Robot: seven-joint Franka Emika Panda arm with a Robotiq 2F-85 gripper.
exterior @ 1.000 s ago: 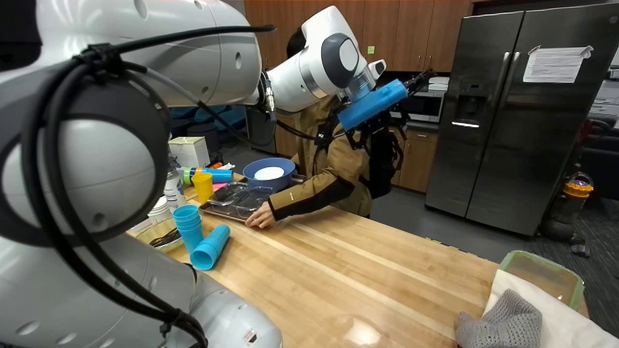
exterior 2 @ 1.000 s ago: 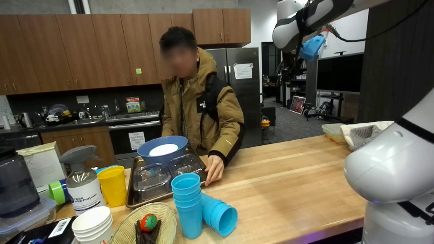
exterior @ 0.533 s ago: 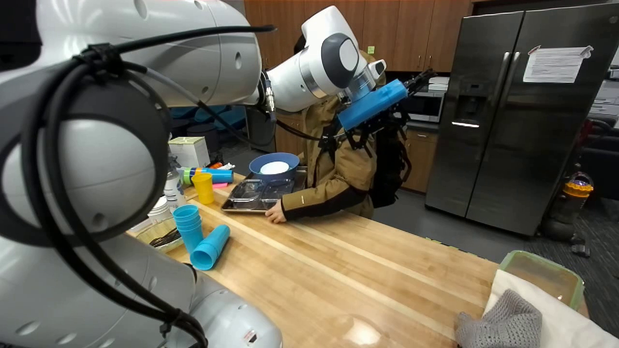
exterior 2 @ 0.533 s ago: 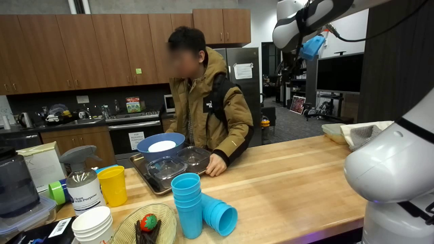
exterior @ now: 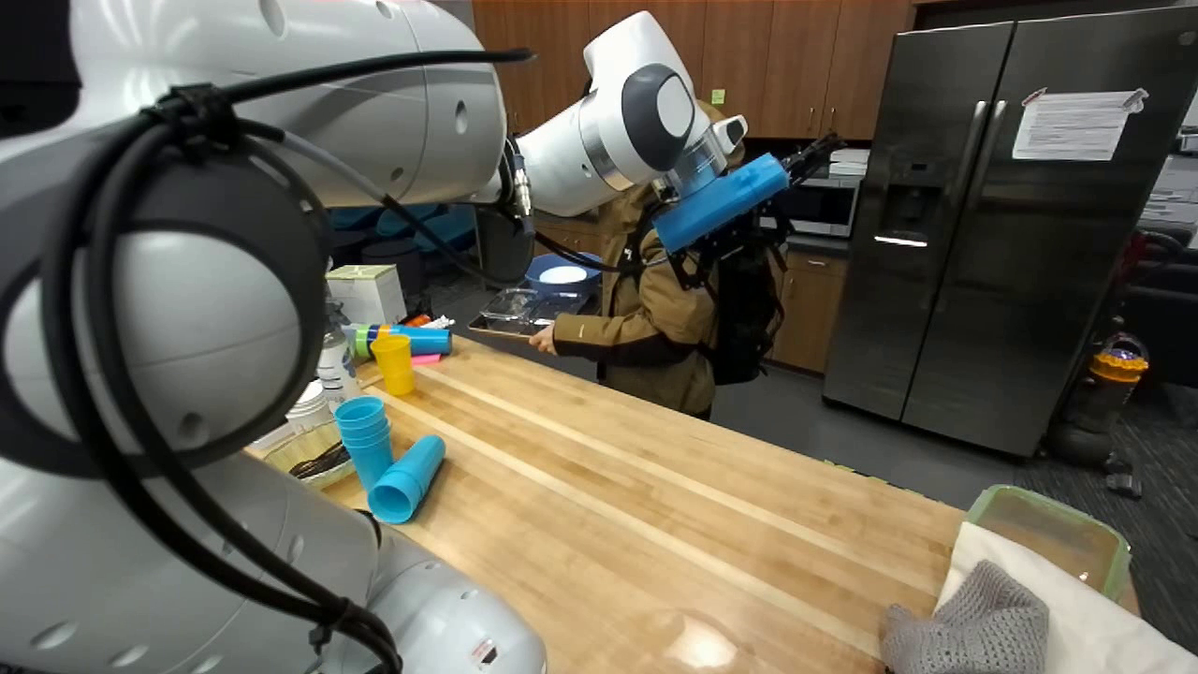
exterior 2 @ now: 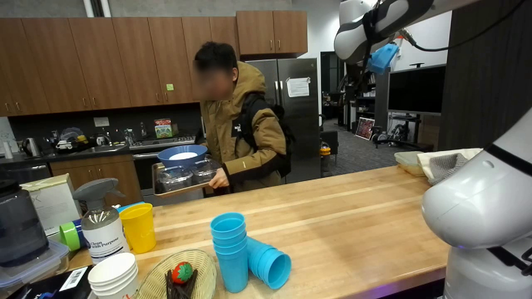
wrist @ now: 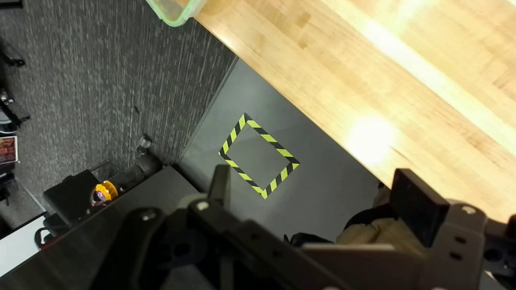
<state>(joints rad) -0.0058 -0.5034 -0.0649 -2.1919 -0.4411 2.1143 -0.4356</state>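
My gripper [wrist: 316,189] is open, its two dark fingers [wrist: 421,205] wide apart with nothing between them. It hangs high over the far edge of the wooden table [wrist: 322,60], touching nothing. Below it, in the wrist view, are the grey floor with a yellow-black taped square [wrist: 276,143] and the sleeve of a person [wrist: 387,231]. In both exterior views that person [exterior 2: 259,137] stands behind the table, holding a baking tray [exterior 2: 178,191] up off it. A blue bowl [exterior 2: 172,162] with a white round thing inside and clear containers [exterior 2: 176,180] ride on the tray.
Light-blue cups stand in a stack [exterior 2: 230,265], with another stack [exterior 2: 277,270] lying beside it. Near them are a yellow cup [exterior 2: 139,230], spray bottle [exterior 2: 104,238], white cups [exterior 2: 114,280] and basket [exterior 2: 204,270]. A green-rimmed container [exterior: 1114,566], white cloth [exterior: 1095,618] and grey cloth [exterior: 978,622] lie at the table's opposite end.
The person has lifted the tray with bowl and containers off the table and carried it back past the far edge. The arm and gripper have not moved.
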